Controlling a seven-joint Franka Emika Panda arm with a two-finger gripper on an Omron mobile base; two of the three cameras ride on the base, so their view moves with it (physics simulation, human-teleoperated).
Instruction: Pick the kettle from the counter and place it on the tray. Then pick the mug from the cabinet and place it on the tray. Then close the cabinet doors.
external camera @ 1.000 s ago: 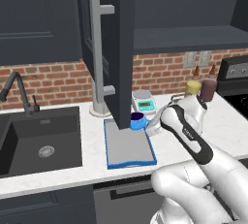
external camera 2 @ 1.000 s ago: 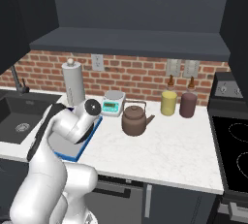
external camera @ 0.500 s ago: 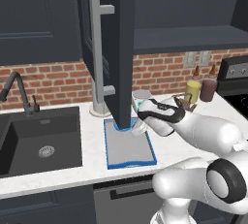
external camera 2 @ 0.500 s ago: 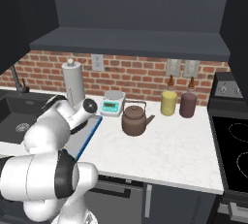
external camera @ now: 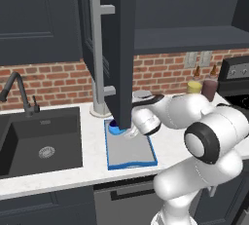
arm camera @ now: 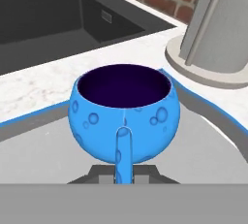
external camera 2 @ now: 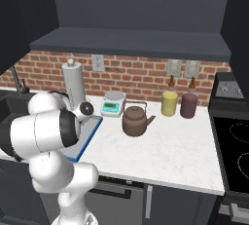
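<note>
With mug (arm camera: 125,117) sitting upright on the tray (external camera: 130,152) at its sink-side corner, gripper (arm camera: 124,175) fingers are clamped on the mug handle; kettle (external camera 2: 135,120) on counter (external camera 2: 160,153) beside tray.

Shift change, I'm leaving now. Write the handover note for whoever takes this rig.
End effector: shut on the mug's handle.
Mug: upright, over the tray at its back corner; whether it touches down is unclear.
Kettle: on the counter, right of the tray, not moved.
Cabinet door: open.
Left: release mug, move kettle onto tray, close doors.
</note>
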